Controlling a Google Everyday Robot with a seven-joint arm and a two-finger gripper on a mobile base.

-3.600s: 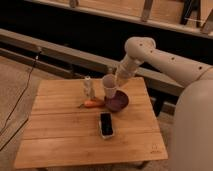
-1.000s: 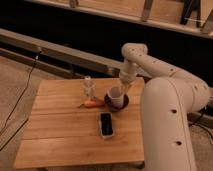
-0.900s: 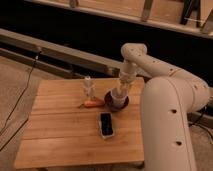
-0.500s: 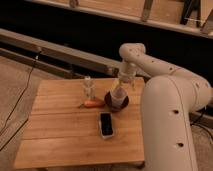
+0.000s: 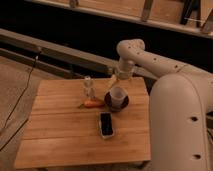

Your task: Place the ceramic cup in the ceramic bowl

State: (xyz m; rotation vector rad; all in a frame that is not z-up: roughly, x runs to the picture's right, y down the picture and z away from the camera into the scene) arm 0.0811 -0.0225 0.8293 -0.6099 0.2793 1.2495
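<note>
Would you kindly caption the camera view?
Gripper above the ceramic cup sitting in the ceramic bowl.

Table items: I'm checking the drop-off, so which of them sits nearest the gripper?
The white cup, standing in the dark bowl, directly below the gripper. The bottle, carrot and phone lie farther off.

No words, numbers, labels or signs are showing clearly enough to read on anything here. The robot's pale two-finger gripper (image 5: pixel 120 82) is hanging at the far right of the table, just above the small white ceramic cup (image 5: pixel 118 95).
</note>
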